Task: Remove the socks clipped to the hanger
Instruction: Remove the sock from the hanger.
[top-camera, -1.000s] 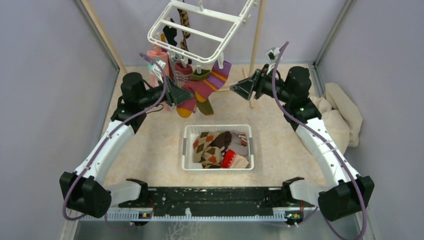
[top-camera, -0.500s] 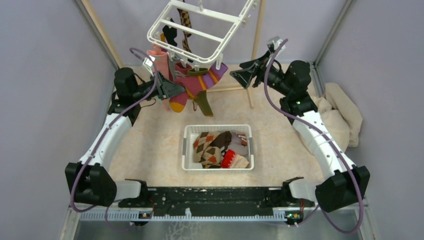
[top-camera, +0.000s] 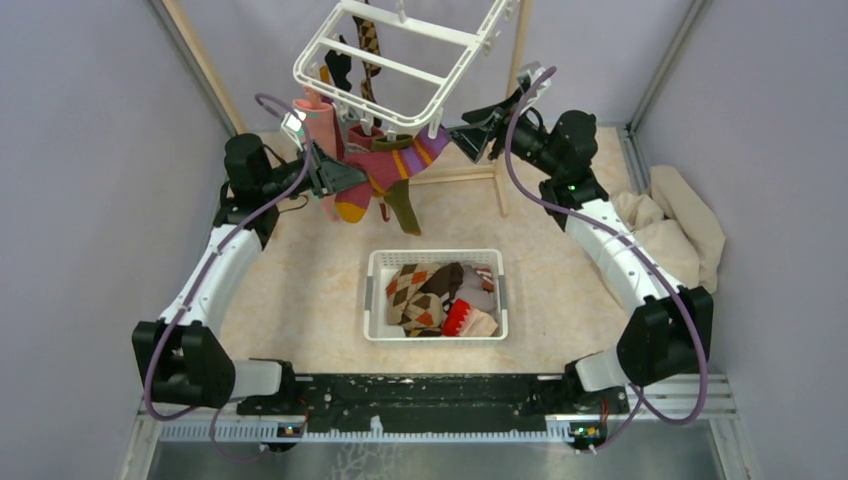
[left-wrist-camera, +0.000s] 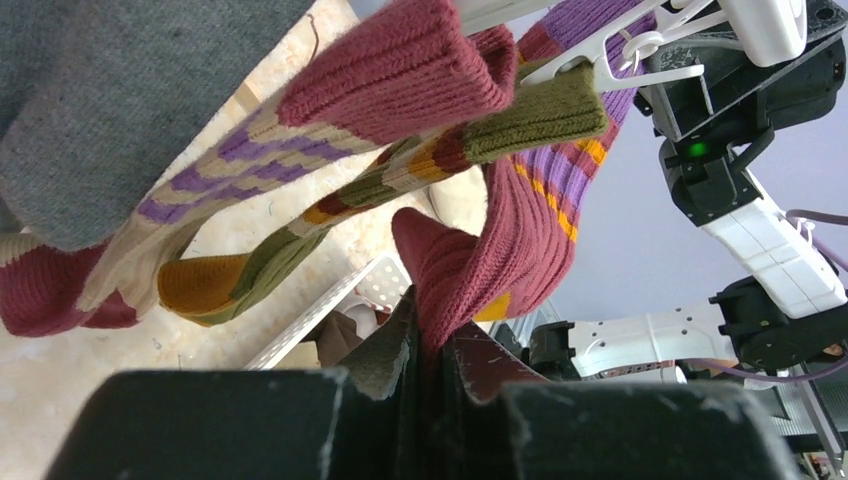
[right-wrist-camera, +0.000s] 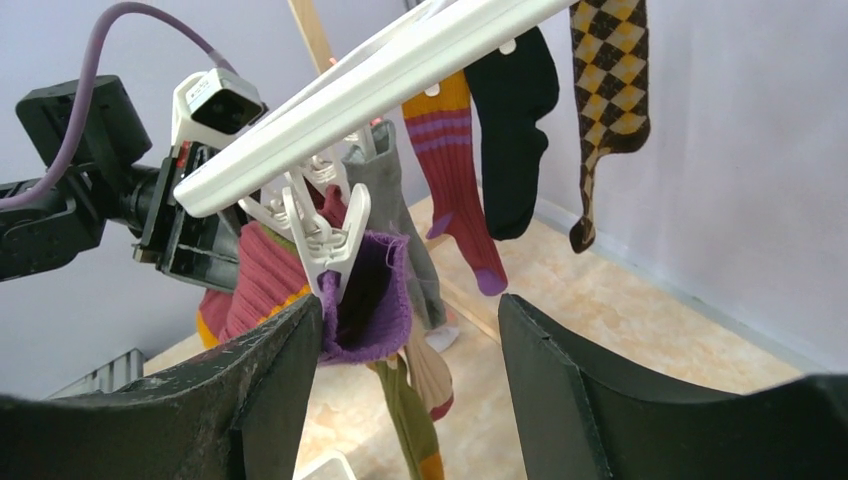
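Left claw (left-wrist-camera: 430, 345) pinches the maroon striped knit sock (left-wrist-camera: 520, 230) hanging under the white plastic drying frame (right-wrist-camera: 380, 80). Right claw (right-wrist-camera: 408, 335) gapes wide, holding nothing, at the frame's clipped purple sock cuff (right-wrist-camera: 375, 290).

PLACE: robot lab test cell, not a home | WALLS: plain lilac panels (top-camera: 80, 200) boxing in left, right and far sides | RIG: left arm (top-camera: 215, 275) and right arm (top-camera: 625, 265) bolted to a black rail (top-camera: 430, 392) at the near edge | PROPS: hanger (right-wrist-camera: 380, 75) of socks (top-camera: 385, 165), white basket (top-camera: 435, 254) on a beige tabletop (top-camera: 290, 300), staged laundry | FRAME: far-right corner post (top-camera: 650, 90), probably metal
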